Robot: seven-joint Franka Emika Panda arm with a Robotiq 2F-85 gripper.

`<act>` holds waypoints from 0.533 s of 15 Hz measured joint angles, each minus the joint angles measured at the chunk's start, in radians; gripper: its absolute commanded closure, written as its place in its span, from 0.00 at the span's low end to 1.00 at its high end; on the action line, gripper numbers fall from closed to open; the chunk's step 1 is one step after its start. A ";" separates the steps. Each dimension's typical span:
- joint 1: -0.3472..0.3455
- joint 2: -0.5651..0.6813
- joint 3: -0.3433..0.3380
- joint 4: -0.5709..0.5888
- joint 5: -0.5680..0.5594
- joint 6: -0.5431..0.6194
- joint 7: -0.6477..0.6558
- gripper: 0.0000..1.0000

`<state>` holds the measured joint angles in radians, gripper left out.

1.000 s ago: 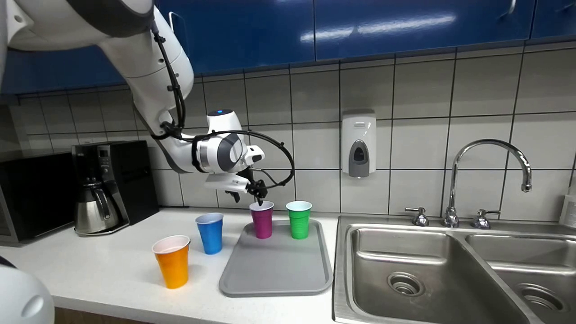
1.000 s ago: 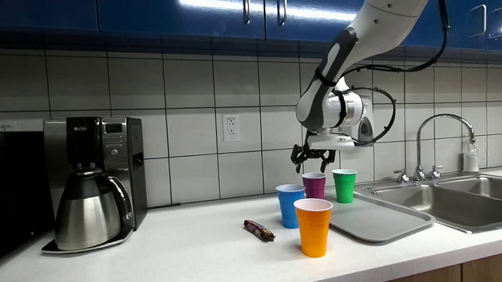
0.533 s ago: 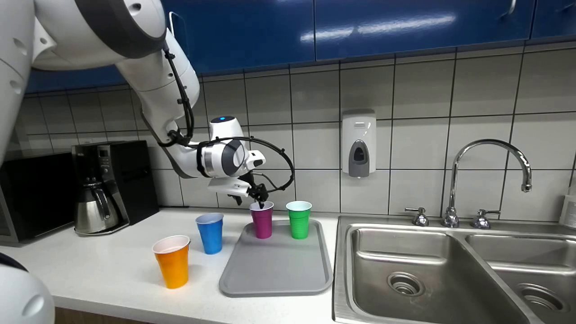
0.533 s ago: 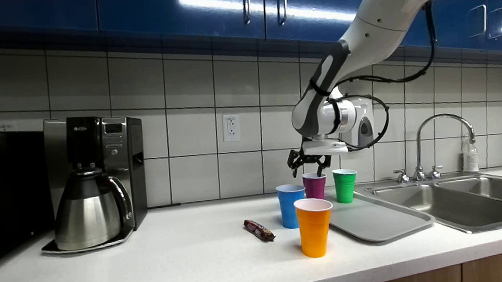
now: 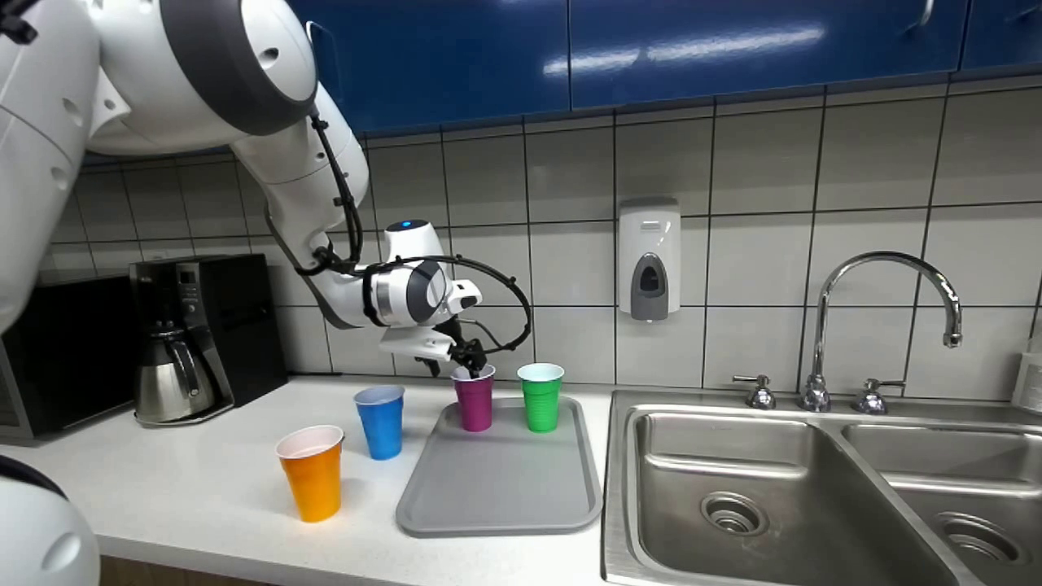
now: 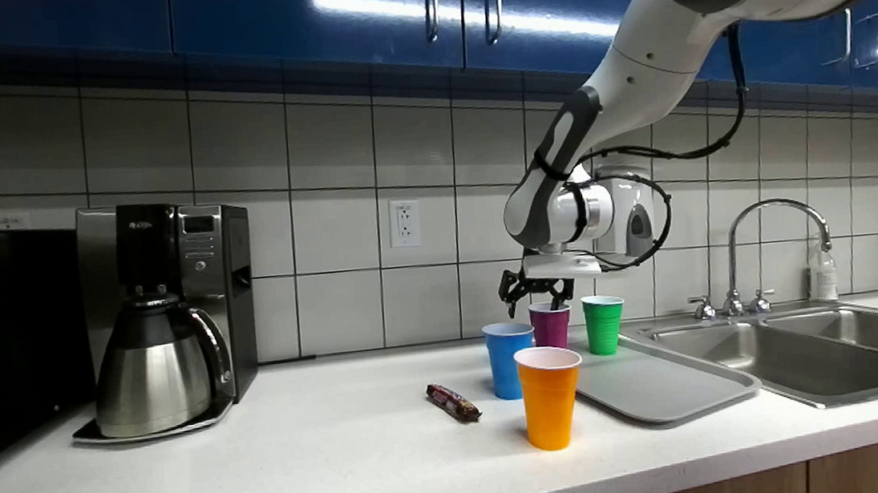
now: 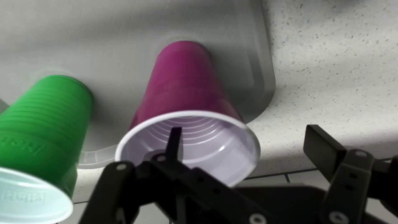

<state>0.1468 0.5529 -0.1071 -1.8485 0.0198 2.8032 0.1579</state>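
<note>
1. At the wrist view's middle, the magenta plastic cup (image 7: 186, 88) stands on the gray tray (image 7: 118, 40); the gripper (image 7: 244, 128) is spread wide, one finger at its mouth, one outside.
2. Aligning on the rim seems the present step; gripping would call for lowering, then closing.
3. At left, the green plastic cup (image 7: 43, 133) stands near and could obstruct.

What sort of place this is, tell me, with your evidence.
Probably a kitchen or break room: there is a double-basin metal sink, a coffee maker on the counter and blue cabinets overhead.
</note>
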 measured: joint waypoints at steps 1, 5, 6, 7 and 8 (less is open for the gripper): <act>0.000 0.005 -0.001 0.005 0.000 -0.002 0.000 0.26; 0.000 0.022 -0.004 0.021 -0.001 -0.007 0.001 0.58; 0.000 0.026 -0.005 0.024 -0.001 -0.007 0.001 0.65; 0.000 0.029 -0.006 0.026 -0.001 -0.008 0.001 0.73; 0.000 0.030 -0.007 0.027 -0.001 -0.008 0.001 0.80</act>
<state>0.1469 0.5828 -0.1141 -1.8216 0.0189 2.7954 0.1588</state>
